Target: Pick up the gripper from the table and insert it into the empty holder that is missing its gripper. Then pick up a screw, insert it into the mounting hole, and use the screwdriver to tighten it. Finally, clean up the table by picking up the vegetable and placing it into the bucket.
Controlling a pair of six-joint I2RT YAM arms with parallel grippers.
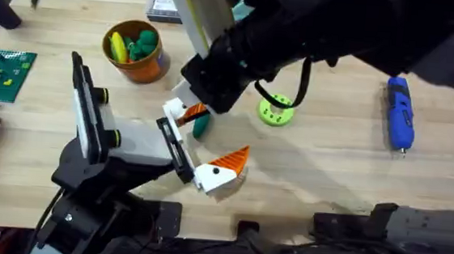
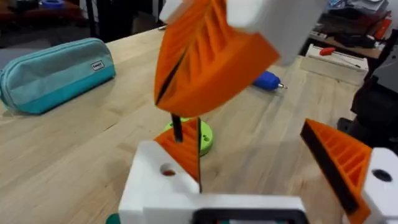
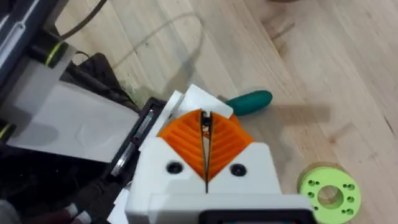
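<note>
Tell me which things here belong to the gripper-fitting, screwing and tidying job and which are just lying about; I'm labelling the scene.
Job in hand: gripper, holder, screwdriver, vegetable, bucket.
Lying about: lime-green ring, teal pouch, green brick board.

Both arms black, links bulky; black cable loops off right arm point(image 1: 299, 35). Gripper bodies white plastic with dark screw holes; finger pads point(image 3: 186, 134) orange, ribbed, triangular. Right gripper point(image 3: 205, 134) same build.
</note>
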